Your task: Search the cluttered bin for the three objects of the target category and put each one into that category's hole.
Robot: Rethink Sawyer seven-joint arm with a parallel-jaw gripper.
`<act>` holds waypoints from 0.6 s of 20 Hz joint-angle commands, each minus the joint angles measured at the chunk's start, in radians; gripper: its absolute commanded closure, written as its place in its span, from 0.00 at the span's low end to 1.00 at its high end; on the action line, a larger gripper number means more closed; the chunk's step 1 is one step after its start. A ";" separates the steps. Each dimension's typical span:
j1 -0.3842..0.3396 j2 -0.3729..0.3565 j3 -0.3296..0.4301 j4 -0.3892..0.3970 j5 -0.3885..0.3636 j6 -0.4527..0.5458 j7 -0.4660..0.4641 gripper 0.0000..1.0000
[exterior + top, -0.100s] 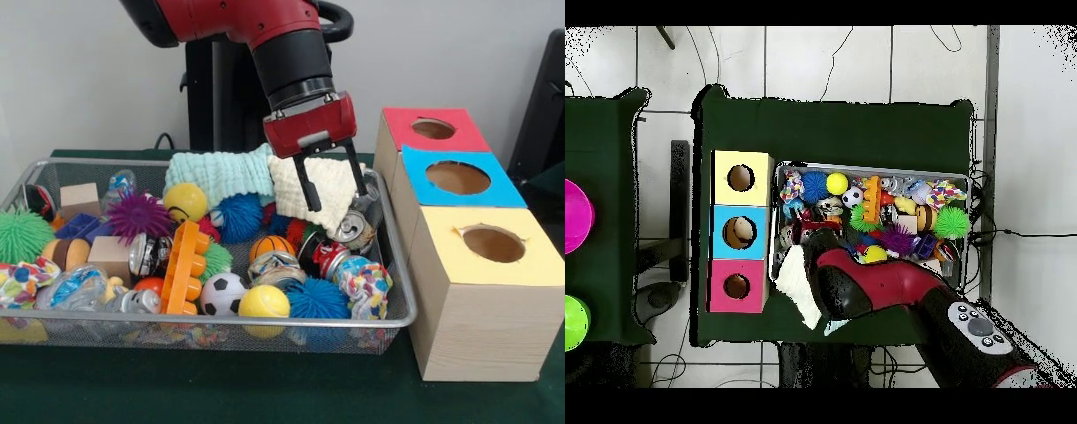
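your end effector (332, 190) spread, straddling cream cloth (320, 190) at bin (402, 291) far corner beside boxes (477, 291); overhead hides fingers.

A plain pale wall (88, 79) stands behind the green-covered table (265, 389); below lies a white tiled floor (825, 60) with trailing cables (1020, 235).

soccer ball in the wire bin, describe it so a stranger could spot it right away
Start at the wire mesh bin and go to its front rim. The small black-and-white soccer ball sits there, between the orange plastic block and the plain yellow ball. It is the only ball with black patches on white.
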 commanded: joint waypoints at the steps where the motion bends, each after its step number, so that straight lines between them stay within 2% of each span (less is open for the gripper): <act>1: 0.019 0.019 -0.140 -0.066 0.032 0.127 0.082 0.00; 3: 0.033 0.006 -0.172 -0.056 0.029 0.129 0.078 0.00; 6: 0.101 -0.008 -0.276 -0.060 0.029 0.099 0.073 0.00; 7: 0.172 -0.001 -0.361 -0.075 0.040 0.080 0.068 0.00; 9: 0.248 0.023 -0.449 -0.081 0.067 0.057 0.078 0.00; 11: 0.273 0.047 -0.470 -0.068 0.073 0.055 0.088 0.00; 12: 0.257 0.047 -0.448 -0.055 0.064 0.066 0.092 0.00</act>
